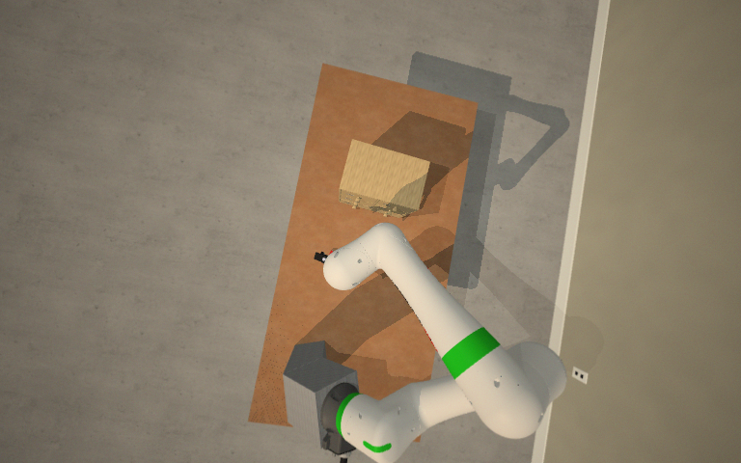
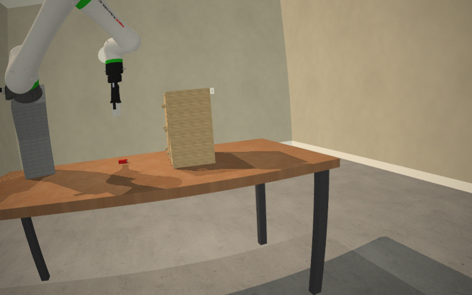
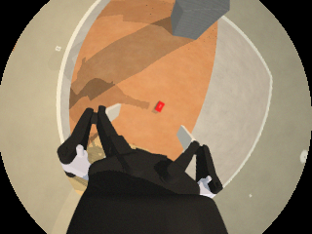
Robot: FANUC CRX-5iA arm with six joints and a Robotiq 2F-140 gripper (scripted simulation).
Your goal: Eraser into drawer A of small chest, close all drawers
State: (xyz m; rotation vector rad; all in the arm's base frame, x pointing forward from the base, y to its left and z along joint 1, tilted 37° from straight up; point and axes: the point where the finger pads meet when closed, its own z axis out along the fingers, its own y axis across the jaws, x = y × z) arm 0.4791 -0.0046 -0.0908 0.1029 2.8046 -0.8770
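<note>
A small red eraser point(image 2: 122, 161) lies flat on the wooden table, left of the chest; it also shows in the wrist view point(image 3: 159, 105), and from above only a red sliver of it shows beside the arm point(image 1: 331, 250). The wooden chest point(image 2: 189, 127) stands upright on the table with its knobs facing the arm, and all drawers look pushed in; it also shows from above point(image 1: 383, 178). My gripper point(image 2: 116, 111) hangs high above the eraser, pointing down, open and empty. In the wrist view its fingers stand wide apart with nothing between them.
The arm's grey base block point(image 2: 32, 133) stands at the table's left end. The table's far edge runs close behind the eraser. A wall runs behind the table.
</note>
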